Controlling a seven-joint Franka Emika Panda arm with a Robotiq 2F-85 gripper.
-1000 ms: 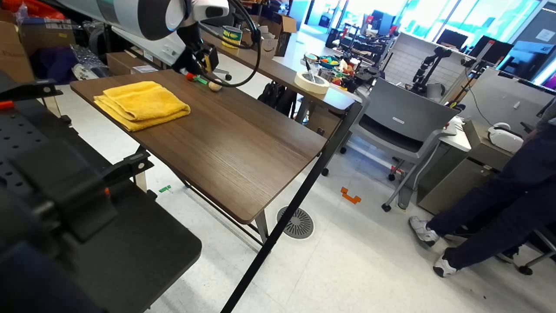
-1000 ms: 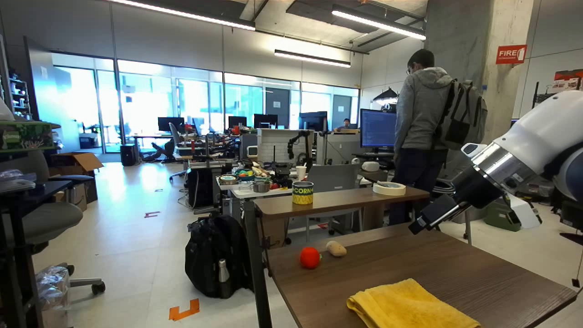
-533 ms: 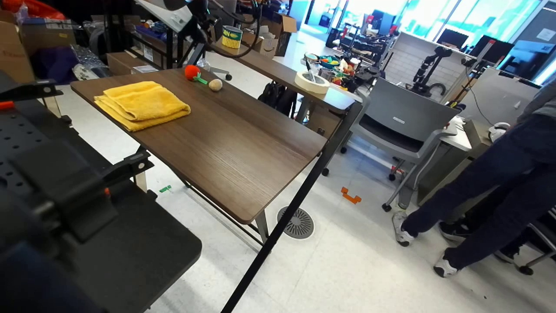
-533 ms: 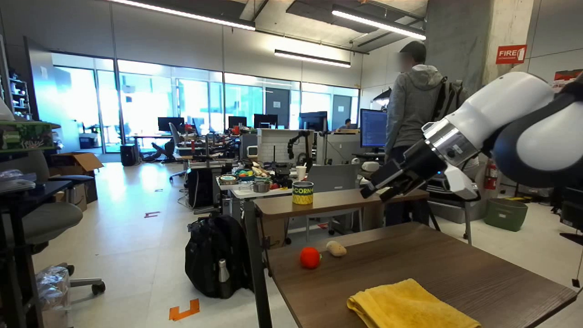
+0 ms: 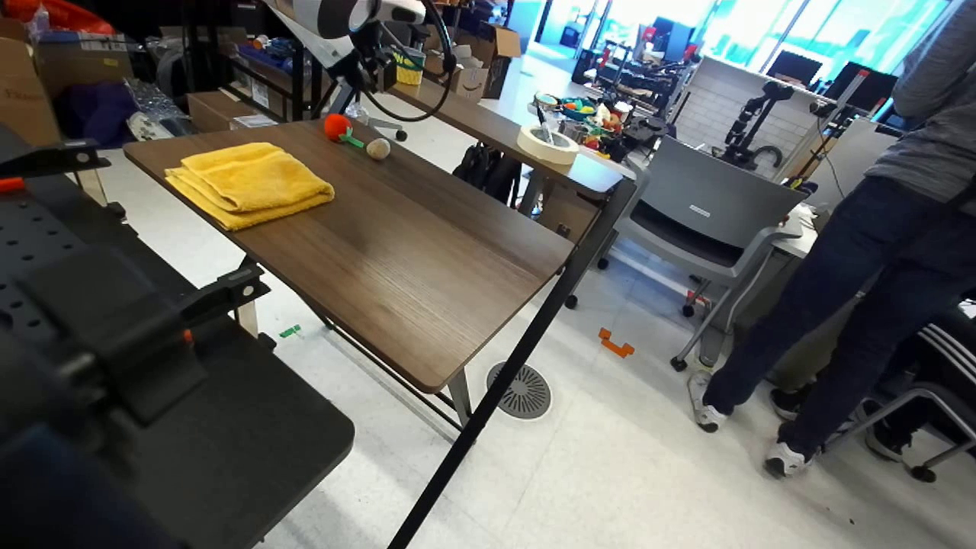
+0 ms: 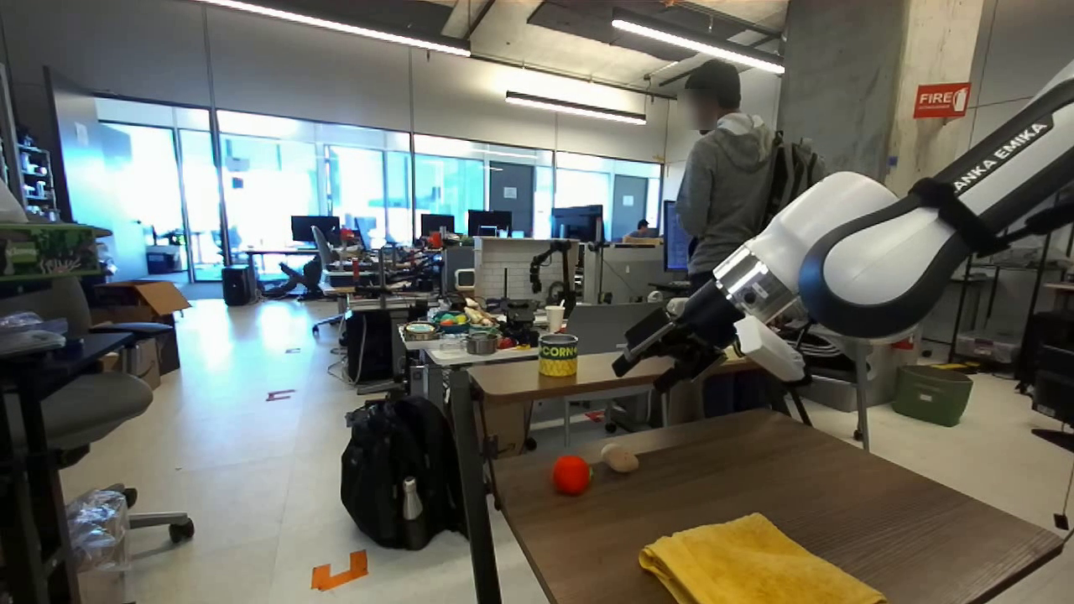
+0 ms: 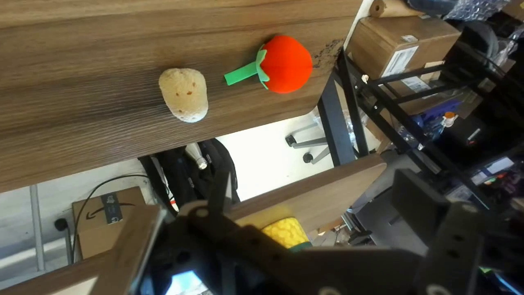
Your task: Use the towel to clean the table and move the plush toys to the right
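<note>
Towel (image 5: 248,179), yellow and folded, lies on the brown table (image 5: 427,259). A plush tomato (image 7: 287,64) and plush potato (image 7: 184,95) sit near its edge. The gripper (image 6: 641,377) hangs higher than the table, fingers spread wide.

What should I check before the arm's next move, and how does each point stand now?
1. Gripper open, nothing held: ok.
2. Towel folded on the table: ok.
3. Red plush toy and tan plush toy on the table, apart: ok.
4. No marks on the table: not ok, dark specks near an edge in the wrist view.
5. Clearance to the corn can: cannot tell how much.
</note>
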